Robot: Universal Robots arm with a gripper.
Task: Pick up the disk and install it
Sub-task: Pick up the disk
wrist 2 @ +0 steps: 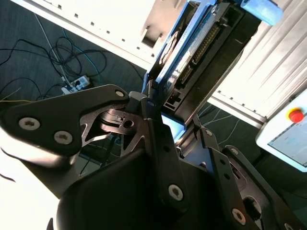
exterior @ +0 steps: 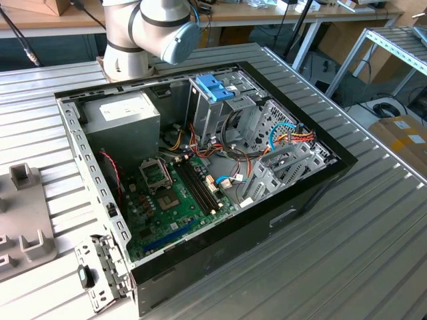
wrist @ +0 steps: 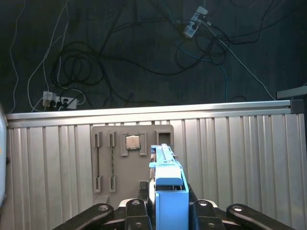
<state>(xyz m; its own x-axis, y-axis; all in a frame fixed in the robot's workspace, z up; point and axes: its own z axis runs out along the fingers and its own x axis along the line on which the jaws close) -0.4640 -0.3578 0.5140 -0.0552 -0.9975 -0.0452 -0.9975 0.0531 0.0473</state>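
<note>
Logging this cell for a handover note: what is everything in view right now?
disk: one, silver-grey with blue carrier, held edge-on in both wrist views.
table: one, ribbed silver, under the case and tray.
computer case: one, black, open, on the table.
power supply box: one, grey with white sticker, inside the case.
motherboard: one, green, on the case floor.
latch: one, blue, atop the drive cage.
fixture tray: one, grey, on the table.
floor cables: several, dark, beyond the table edge.
stop button: one, red, on a white box.
arm: one, pale grey, beyond the case in the exterior view.
jaws: one pair, black, shut on the disk.
</note>
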